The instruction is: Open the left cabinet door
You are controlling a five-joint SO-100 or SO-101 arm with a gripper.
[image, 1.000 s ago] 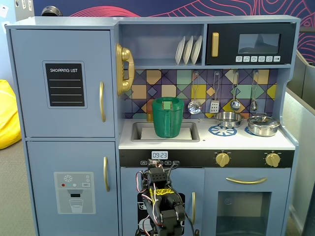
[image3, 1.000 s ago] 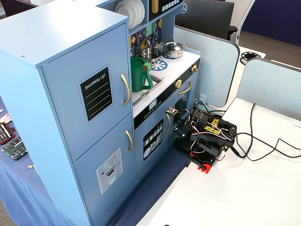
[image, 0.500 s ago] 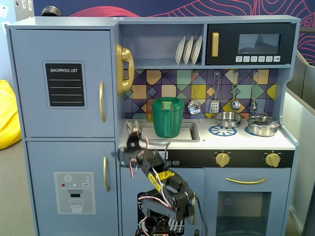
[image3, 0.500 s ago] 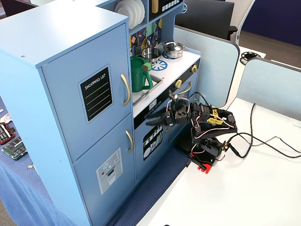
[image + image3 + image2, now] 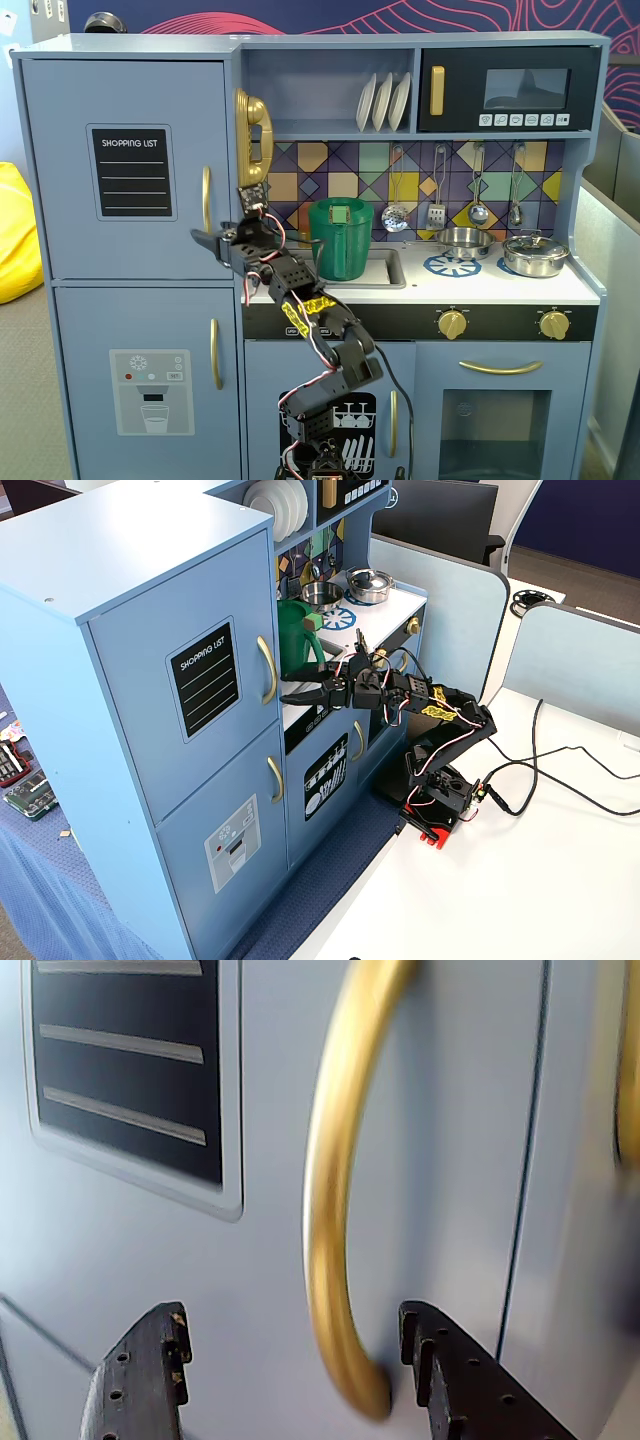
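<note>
The left cabinet door [image 5: 130,170] is blue-grey with a black "SHOPPING LIST" panel [image 5: 131,172] and a vertical gold bar handle [image 5: 206,200]. The door is shut in both fixed views [image 5: 180,690]. My black gripper [image 5: 205,240] reaches in from the right at the handle's lower end. In the wrist view the gripper [image 5: 295,1355] is open. The handle's [image 5: 330,1210] lower end lies between the two fingers, close to the right finger [image 5: 460,1385] and apart from the left one [image 5: 145,1375]. In a fixed view the gripper [image 5: 292,697] sits just below the handle [image 5: 267,670].
Below is the door with the water-dispenser graphic [image 5: 150,390]. A green pitcher [image 5: 340,240] stands in the sink behind the arm. The small dish-rack door [image 5: 350,430] is behind the arm's base. A gold phone [image 5: 252,135] hangs above. Cables [image 5: 540,770] lie on the white table.
</note>
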